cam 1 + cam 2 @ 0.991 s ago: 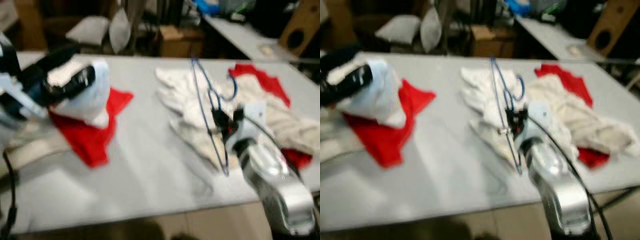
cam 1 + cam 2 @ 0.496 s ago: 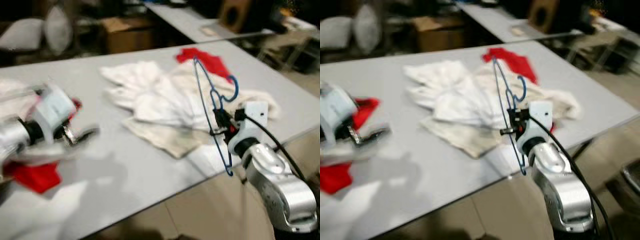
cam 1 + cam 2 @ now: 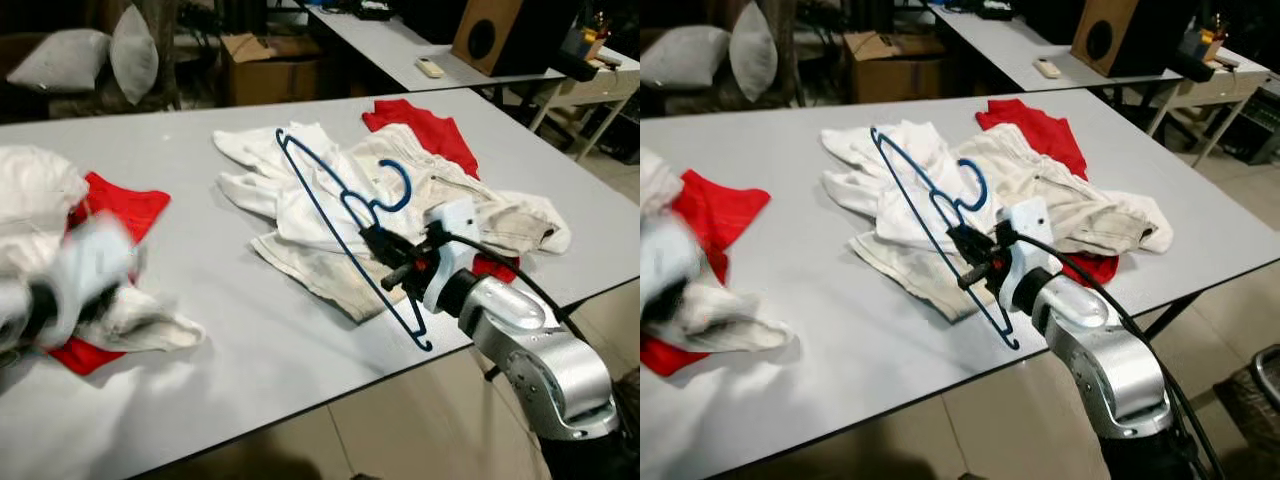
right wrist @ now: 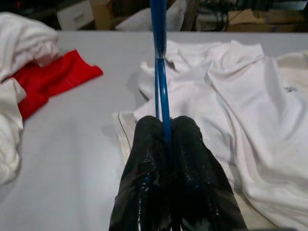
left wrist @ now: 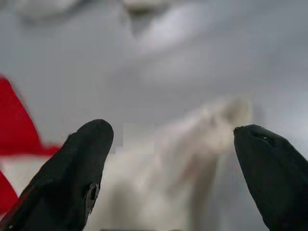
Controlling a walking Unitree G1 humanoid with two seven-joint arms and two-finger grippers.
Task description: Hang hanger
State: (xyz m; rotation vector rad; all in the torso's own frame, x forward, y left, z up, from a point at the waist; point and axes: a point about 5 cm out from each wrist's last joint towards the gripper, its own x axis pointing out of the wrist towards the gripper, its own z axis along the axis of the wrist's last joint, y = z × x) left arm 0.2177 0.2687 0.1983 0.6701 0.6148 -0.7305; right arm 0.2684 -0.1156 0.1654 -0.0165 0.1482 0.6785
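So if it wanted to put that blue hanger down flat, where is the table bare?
Bare grey table lies between the red and white clothes on the robot's left and the white garment pile in the middle, reaching the near edge. The right side is crowded with clothes, under the blue hanger that the right gripper holds.

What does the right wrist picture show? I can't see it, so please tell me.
The right gripper, its two black fingers shut, holds a blue hanger. Beyond it, white clothes and a red cloth lie on a grey table.
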